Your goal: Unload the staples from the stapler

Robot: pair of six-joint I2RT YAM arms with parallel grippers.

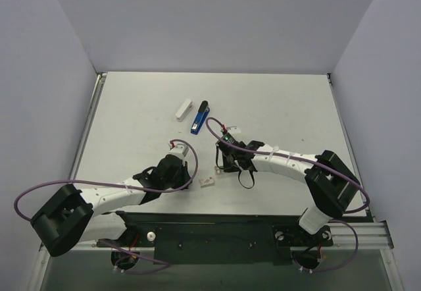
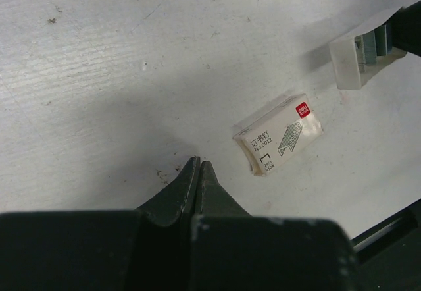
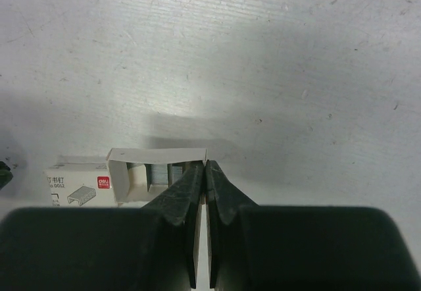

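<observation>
Right gripper point(image 3: 205, 166) closed tight, tips held open staple tray point(image 3: 158, 154) by its end; tilting it risked spilling staples point(image 3: 161, 172). Left gripper point(image 2: 198, 162) closed, empty.

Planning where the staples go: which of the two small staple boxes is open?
The plain white box at the right end effector, staples showing inside; the printed box carries a red logo.

Table point(image 1: 263, 100): white, scuffed top, walled on the left, far and right sides.
Stapler point(image 1: 200, 118): blue and black, lay at the far middle, lengthways from near to far.
Small white oblong point(image 1: 183, 110): lay just left of the stapler, apart from it.
Staple box point(image 2: 278, 141): white, printed label up, lay flat at the near middle.
Open cardboard tray point(image 3: 158, 169): held grey staples point(image 3: 160, 174), just beside the staple box on its far right.
</observation>
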